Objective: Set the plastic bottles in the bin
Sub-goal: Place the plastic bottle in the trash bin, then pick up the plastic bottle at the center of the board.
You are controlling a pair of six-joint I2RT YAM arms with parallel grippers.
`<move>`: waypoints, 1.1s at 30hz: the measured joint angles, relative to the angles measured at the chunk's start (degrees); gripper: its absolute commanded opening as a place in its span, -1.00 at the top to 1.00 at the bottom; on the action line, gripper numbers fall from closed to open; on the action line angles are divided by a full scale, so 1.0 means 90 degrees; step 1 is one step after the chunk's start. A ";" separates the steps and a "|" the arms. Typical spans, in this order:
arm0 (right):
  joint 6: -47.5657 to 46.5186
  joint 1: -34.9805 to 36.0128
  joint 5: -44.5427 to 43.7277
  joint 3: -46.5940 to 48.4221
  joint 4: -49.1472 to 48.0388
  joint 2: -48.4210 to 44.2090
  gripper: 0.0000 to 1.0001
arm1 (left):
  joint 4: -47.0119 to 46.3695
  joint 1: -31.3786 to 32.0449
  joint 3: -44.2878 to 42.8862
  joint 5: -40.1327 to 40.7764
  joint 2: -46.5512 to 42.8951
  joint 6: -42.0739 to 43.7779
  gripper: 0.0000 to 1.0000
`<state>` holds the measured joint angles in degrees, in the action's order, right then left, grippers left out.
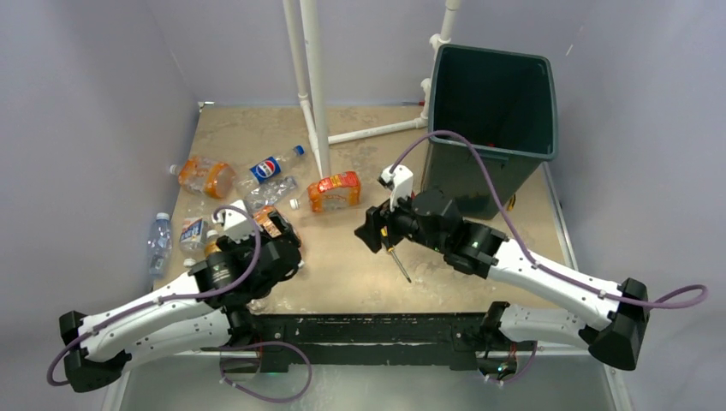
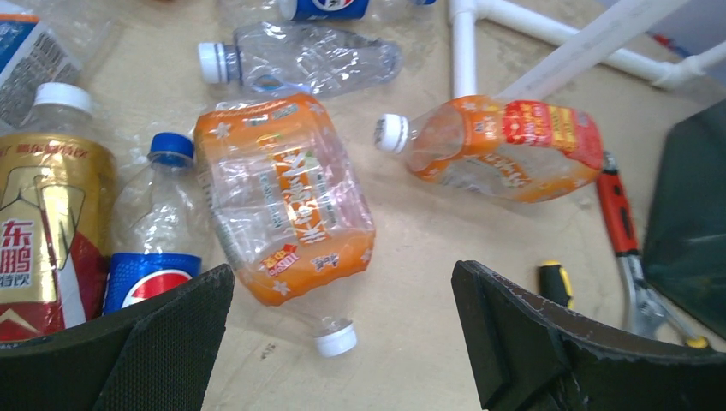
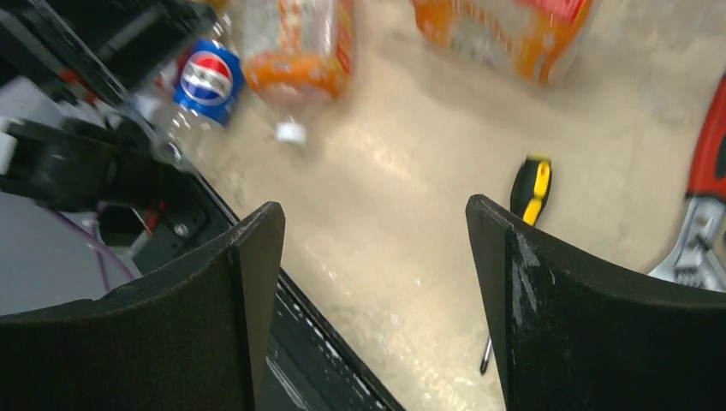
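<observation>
Plastic bottles [image 1: 267, 168]: clear, orange-tinted, crumpled; lying scattered on the table's [image 1: 428, 282] left half. Bin [image 1: 492, 98]: dark green, upright, far right.

The tan, mottled table [image 1: 360, 287] carried a scatter of plastic bottles [image 1: 208, 177] across the left half of the top view. A blue-labelled Pepsi bottle [image 1: 276, 164] and an orange-labelled bottle [image 1: 334, 192] lay nearest the centre. The dark green bin [image 1: 479, 175] stood at upper right. A yellow-and-black screwdriver [image 1: 396, 259] lay near the centre, a red-handled wrench [image 2: 618, 214] just beside it. White pipes [image 1: 377, 130] ran along the far side.
</observation>
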<state>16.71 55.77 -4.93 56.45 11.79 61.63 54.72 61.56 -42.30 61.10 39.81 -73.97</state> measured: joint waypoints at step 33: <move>0.2047 0.0811 0.1086 -0.1086 -0.4886 0.4748 -0.98 | 0.0476 0.0000 0.0294 -0.0549 -0.1919 -0.0491 -0.85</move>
<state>35.14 63.07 4.84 46.68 -32.18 104.36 59.00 61.56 -39.66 56.16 22.55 -78.39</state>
